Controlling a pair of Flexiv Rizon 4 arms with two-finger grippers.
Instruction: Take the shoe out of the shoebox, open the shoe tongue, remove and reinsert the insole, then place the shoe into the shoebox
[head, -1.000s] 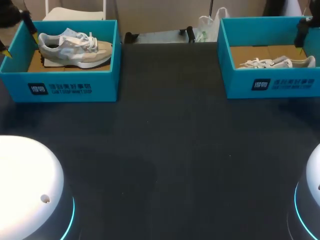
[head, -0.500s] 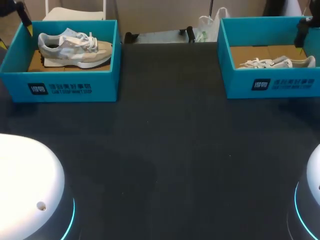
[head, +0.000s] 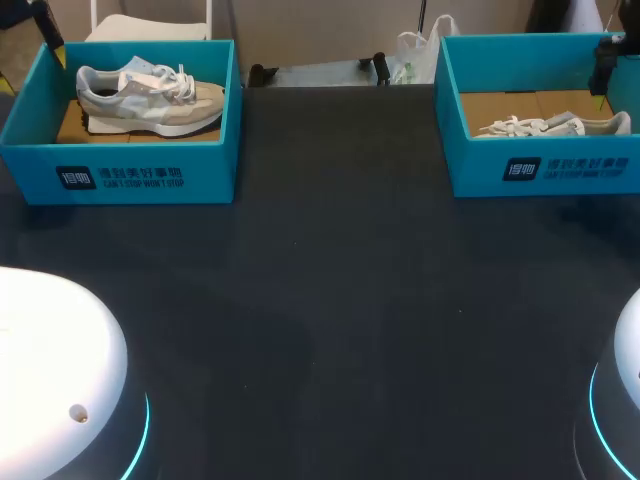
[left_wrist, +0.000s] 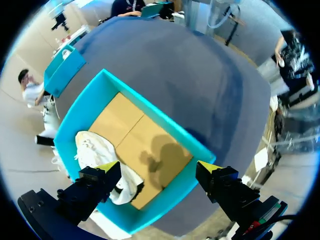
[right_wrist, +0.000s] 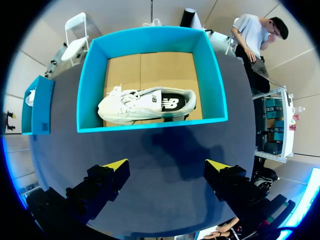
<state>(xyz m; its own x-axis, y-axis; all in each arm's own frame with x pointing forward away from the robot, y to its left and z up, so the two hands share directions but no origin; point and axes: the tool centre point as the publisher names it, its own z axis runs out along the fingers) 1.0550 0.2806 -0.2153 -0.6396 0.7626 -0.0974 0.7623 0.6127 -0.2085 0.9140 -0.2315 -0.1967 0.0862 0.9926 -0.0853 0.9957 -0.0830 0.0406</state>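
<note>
My left hand (left_wrist: 158, 168) hangs open over the left shoebox (left_wrist: 155, 112), ready to straddle its sneaker (left_wrist: 95, 145) (right hand (right_wrist: 167, 164) open too).

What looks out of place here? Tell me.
Nothing spilled or damaged. Neither shoe looks odd: the right shoe stands on its sole in the right box, and the left shoe stands on its sole in the left box.

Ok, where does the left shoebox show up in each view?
Head view: left box at the far left.
Left wrist view: left box just under the left gripper.
Right wrist view: left box off beside the right box.
Landmark: the right box, in all three views.
</note>
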